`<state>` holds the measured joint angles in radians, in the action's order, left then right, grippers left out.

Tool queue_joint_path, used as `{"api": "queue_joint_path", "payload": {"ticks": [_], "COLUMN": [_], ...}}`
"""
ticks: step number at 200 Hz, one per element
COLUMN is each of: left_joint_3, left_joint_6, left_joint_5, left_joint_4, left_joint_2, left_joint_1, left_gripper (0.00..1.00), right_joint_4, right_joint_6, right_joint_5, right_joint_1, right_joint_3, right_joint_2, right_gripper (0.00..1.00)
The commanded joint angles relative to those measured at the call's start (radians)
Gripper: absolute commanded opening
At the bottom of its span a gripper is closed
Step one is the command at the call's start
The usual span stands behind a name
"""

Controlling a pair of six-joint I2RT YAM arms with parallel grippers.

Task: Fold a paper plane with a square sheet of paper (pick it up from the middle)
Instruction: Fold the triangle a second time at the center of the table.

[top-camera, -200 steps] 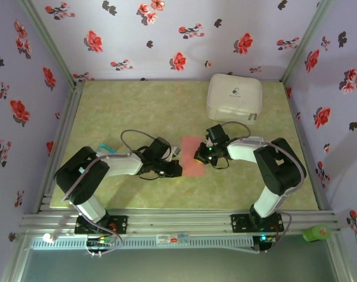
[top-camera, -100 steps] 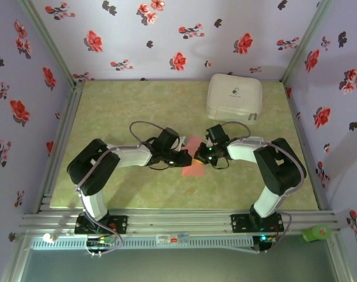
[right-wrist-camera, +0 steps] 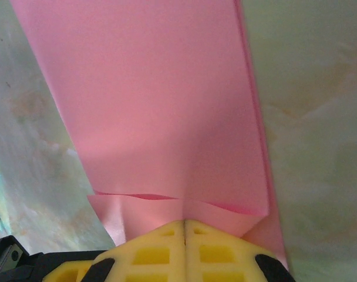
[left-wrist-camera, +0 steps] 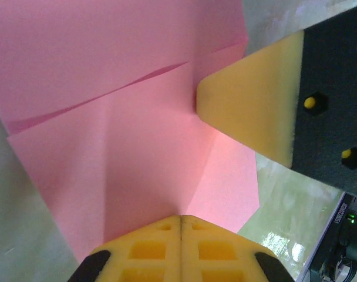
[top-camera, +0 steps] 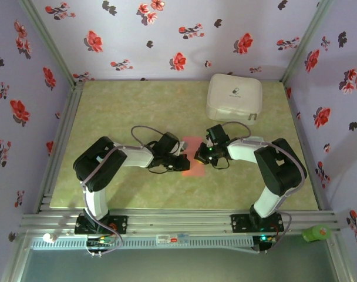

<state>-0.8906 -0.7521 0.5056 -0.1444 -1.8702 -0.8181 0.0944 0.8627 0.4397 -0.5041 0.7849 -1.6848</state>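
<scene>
Left gripper and right gripper closed tight, tips on the paper.
Each has its jaws pressed together. They meet the partly folded salmon paper from opposite sides at mid-table. Whether either pinches it, I cannot tell. White case lies well behind.

1. The left arm, black and white, reaches forward and bends inward, forearm low.
2. The left claw, black with yellow padded fingers, has its jaws pressed together along one seam.
3. The right arm folds inward, mirroring it.
4. The right claw is likewise closed, its tip just beside the left claw's.
</scene>
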Motion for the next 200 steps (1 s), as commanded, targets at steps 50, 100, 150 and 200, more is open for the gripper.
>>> {"api": "queue_joint_path", "payload": {"ticks": [50,100,150,200], "left_joint_3": [0.027,0.044,0.055,0.060], "left_joint_6": [0.026,0.007,0.006,0.000], "left_joint_5": [-0.054,-0.072,-0.074,-0.073], "left_joint_4": [0.102,0.081,0.085,0.079], "left_joint_2": [-0.015,-0.003,-0.004,-0.009], "left_joint_1": [-0.013,-0.013,-0.013,-0.015], "left_gripper": [0.00,0.00,0.00,0.00], "right_joint_4": [-0.132,-0.171,-0.141,-0.118], "right_joint_6": [0.053,0.107,0.049,-0.013], "right_joint_5": [0.081,0.010,0.017,0.009], "right_joint_1": [-0.042,-0.047,0.048,0.132], "right_joint_3": [-0.020,-0.109,-0.102,-0.079], "right_joint_2": [0.012,-0.036,-0.026,-0.022], "right_gripper": [0.02,0.00,0.00,0.02]}}
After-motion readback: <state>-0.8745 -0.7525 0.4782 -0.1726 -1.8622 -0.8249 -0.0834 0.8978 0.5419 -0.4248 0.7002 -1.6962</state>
